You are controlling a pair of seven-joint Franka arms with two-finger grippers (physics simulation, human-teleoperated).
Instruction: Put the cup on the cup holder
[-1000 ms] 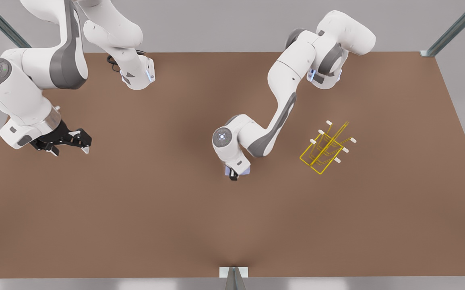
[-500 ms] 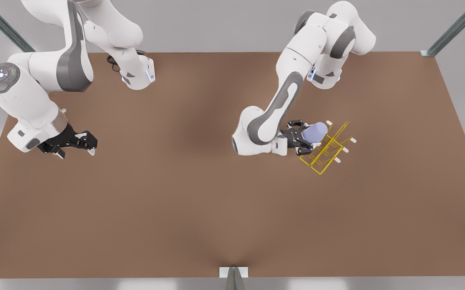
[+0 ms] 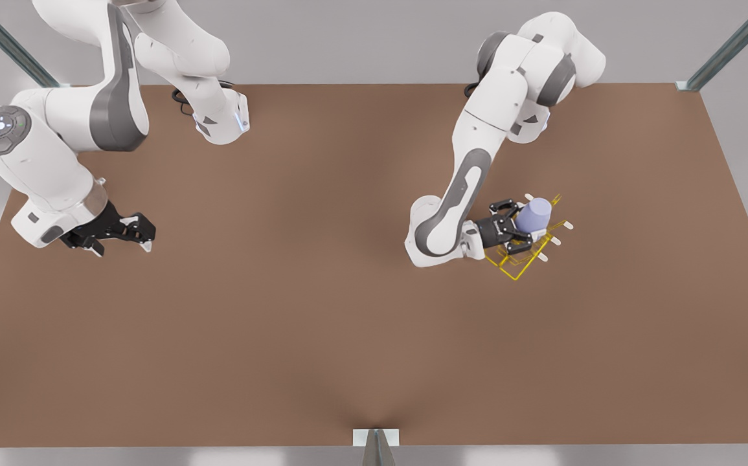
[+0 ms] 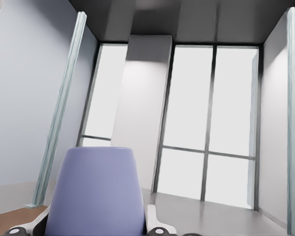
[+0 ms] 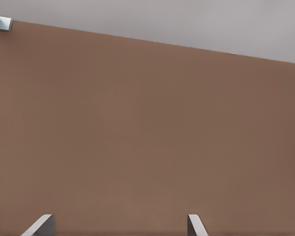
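The cup (image 3: 533,215) sits clenched in my left claw (image 3: 515,226), upside down, standing upright between the fingers over the yellow cup holder (image 3: 524,255). Now I'd line its mouth up with one white-tipped prong, slide on slowly, and only then let go. My right claw (image 3: 129,228) waits spread wide, well apart, above the bare tabletop (image 3: 283,310).

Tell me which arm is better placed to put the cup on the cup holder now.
The left arm. Its pincer is shut on the cup directly over the cup holder. The right pincer waits open, far away at the front view's left.
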